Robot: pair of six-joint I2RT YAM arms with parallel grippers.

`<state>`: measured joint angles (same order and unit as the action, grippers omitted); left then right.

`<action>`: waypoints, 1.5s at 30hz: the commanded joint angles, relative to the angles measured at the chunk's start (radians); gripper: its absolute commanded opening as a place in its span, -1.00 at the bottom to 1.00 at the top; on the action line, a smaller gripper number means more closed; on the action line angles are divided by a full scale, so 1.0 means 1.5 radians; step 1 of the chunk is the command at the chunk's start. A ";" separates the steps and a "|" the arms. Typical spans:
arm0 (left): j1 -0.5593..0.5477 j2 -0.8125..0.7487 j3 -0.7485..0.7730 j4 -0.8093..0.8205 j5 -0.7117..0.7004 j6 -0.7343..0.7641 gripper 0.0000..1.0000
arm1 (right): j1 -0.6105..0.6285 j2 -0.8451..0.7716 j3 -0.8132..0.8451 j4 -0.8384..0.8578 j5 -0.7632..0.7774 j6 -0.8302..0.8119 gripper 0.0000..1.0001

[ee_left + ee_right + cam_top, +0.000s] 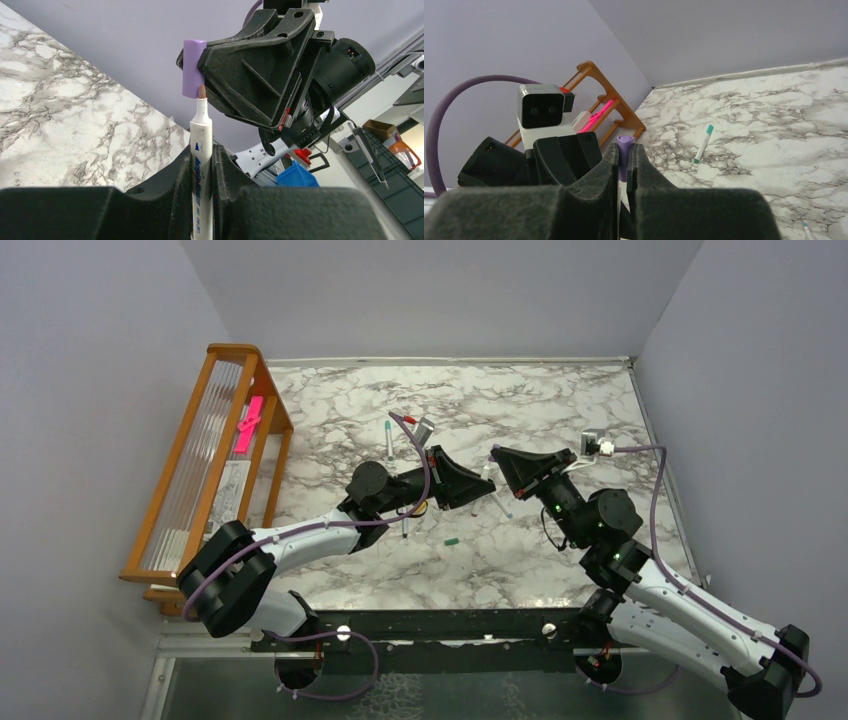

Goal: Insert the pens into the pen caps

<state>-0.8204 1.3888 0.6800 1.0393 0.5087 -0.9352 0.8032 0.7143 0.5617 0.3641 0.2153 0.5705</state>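
Pen stands clamped in my left claw, its brownish tip just at the purple cap. My right claw is clamped on that cap.

- This is a robotics lab test cell, not a home or office.
- Plain lilac-grey walls box in a marble-patterned desk on three sides, like a purpose-built enclosure.
- Two robot arms, left and right, are mounted at a black rail along the near edge of the desk.
- Purple cables loop off the arms, and a small boxy camera sits on a wrist.
- A wooden rack stands by the left wall.
- Past the cell, the left wrist view shows a blue bin, a dark crate and an orange-topped container, typical workroom storage.
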 commanded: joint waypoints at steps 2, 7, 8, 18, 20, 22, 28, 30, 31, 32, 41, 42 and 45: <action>-0.005 0.005 0.002 0.019 0.018 0.007 -1.00 | 0.000 -0.011 0.009 0.027 -0.005 -0.006 -0.99; -0.005 -0.001 -0.001 0.018 0.018 0.010 -1.00 | 0.000 -0.018 0.010 0.025 -0.005 -0.010 -0.99; -0.005 -0.001 0.000 0.017 0.019 0.012 -1.00 | 0.000 -0.020 0.009 0.025 -0.005 -0.010 -0.98; -0.007 0.008 0.006 0.017 0.028 0.013 -1.00 | 0.000 -0.016 0.012 0.028 -0.023 -0.016 -0.98; -0.007 0.010 0.006 0.016 0.027 0.014 -1.00 | 0.000 -0.011 0.013 0.030 -0.028 -0.017 -0.99; -0.008 0.010 0.007 0.016 0.028 0.014 -1.00 | 0.000 -0.008 0.014 0.031 -0.030 -0.017 -0.99; -0.009 0.006 0.010 0.014 0.029 0.015 -1.00 | 0.000 -0.009 0.015 0.028 -0.033 -0.020 -0.98; -0.009 0.006 0.011 0.013 0.026 0.016 -1.00 | 0.000 -0.011 0.015 0.025 -0.037 -0.019 -0.98; -0.009 0.005 0.011 0.013 0.024 0.016 -1.00 | 0.000 -0.012 0.014 0.024 -0.038 -0.019 -0.98; -0.009 0.006 0.012 0.013 0.023 0.016 -1.00 | 0.000 -0.013 0.014 0.023 -0.039 -0.019 -0.99; -0.009 0.005 0.028 0.012 0.019 0.017 -1.00 | 0.000 -0.008 0.008 0.014 -0.052 -0.021 -0.98; -0.009 0.005 0.030 0.012 0.019 0.017 -1.00 | 0.000 -0.007 0.008 0.012 -0.052 -0.021 -0.98; -0.009 0.004 0.033 0.012 0.019 0.016 -1.00 | 0.000 -0.008 0.006 0.009 -0.049 -0.022 -0.98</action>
<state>-0.8272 1.3964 0.6945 1.0370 0.5308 -0.9257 0.8036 0.7048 0.5617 0.3779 0.1650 0.5518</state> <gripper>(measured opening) 0.192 0.046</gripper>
